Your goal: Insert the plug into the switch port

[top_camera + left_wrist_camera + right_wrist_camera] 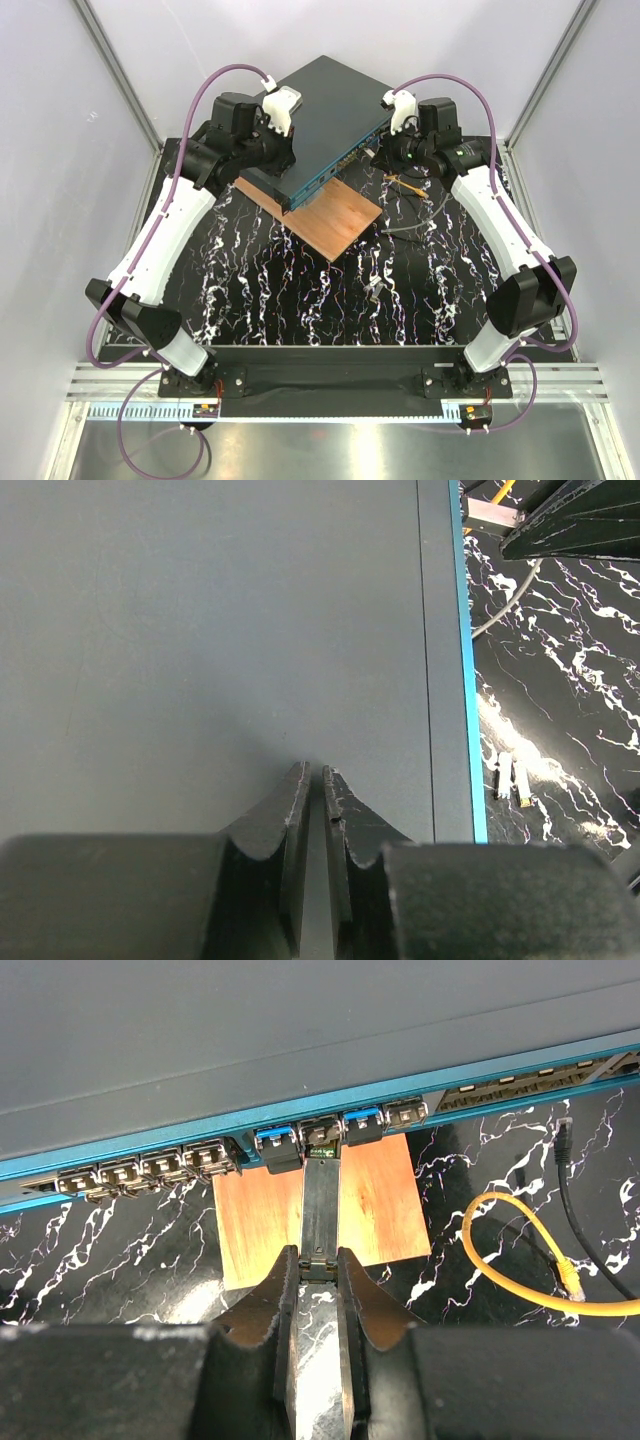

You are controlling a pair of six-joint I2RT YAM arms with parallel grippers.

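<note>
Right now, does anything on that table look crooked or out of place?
The switch sits diagonally on the mat, partly atop a wooden board. A yellow cable lies loose beside it, its visible end unplugged.

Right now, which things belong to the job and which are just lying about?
Job: switch, plug, right hand gripping the plug at a port, left hand over the switch.
Lying about: board under the switch, yellow cable, black cable.
</note>
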